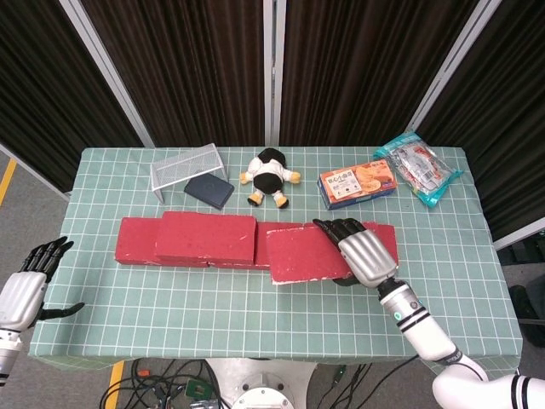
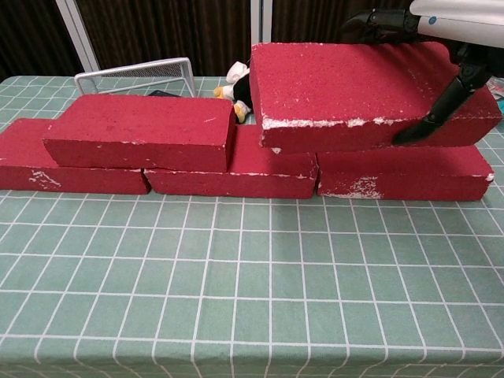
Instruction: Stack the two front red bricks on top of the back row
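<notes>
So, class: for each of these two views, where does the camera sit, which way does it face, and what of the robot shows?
Head view: high above the near edge, looking down on the whole table; shows left hand and right hand.
Chest view: low at the near edge, facing across to the back row; only the right hand shows.
Shared: the lifted brick gripped by the right hand.

My right hand (image 1: 362,251) holds one brick (image 2: 362,94) above back row (image 2: 236,169), right of stacked brick (image 2: 142,130); toy (image 1: 270,176), box (image 1: 358,183) behind on table (image 1: 213,307).
</notes>
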